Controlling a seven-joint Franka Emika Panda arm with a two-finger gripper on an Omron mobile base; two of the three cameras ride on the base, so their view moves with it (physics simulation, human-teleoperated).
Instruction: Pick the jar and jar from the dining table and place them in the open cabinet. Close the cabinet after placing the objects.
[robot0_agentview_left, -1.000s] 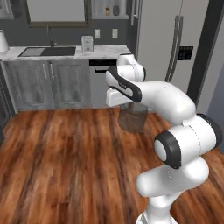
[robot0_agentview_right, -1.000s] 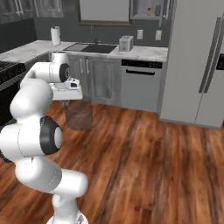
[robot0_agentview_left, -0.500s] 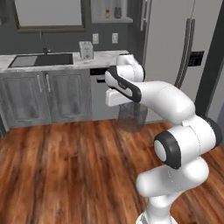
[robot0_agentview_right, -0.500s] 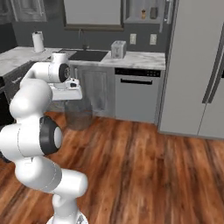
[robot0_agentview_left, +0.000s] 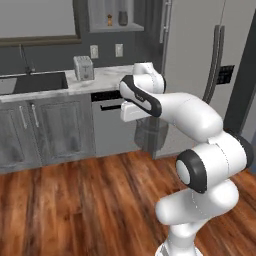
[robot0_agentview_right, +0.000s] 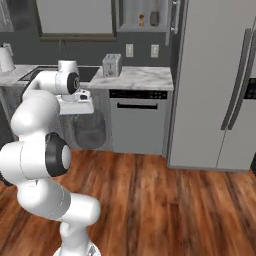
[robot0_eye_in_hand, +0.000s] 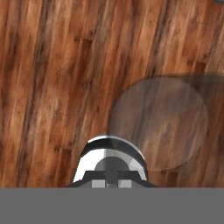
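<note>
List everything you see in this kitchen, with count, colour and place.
jar: one, clear grey, hanging under the gripper
toaster: one, silver, on the counter
sink: one, dark, set in the counter
counter: one, white marble, along the wall
dishwasher: one, grey, under the counter
fridge: one, grey, right of the counter
cabinet: one, open, above the counter
floor: brown wood
gripper: one, shut on the jar

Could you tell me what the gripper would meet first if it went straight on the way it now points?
The gripper is shut on a see-through jar and points down, so beyond the jar it would probably meet the wooden floor. How far below that lies is unclear.
</note>
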